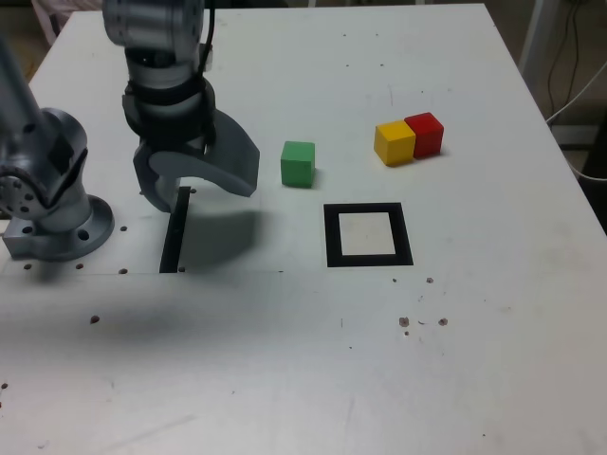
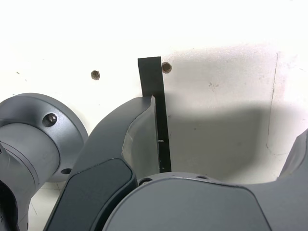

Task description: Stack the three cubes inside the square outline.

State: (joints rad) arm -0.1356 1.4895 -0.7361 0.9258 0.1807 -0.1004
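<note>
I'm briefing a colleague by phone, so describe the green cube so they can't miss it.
On the white table, find the black square outline. Just beyond it, toward the exterior view's upper left, sits the green cube. It stands alone, while the yellow and red cubes touch each other.

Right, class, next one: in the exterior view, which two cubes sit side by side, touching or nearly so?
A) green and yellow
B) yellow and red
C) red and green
B: the yellow cube and the red cube sit together as a pair, while the green cube lies well apart, toward the exterior view's left.
</note>
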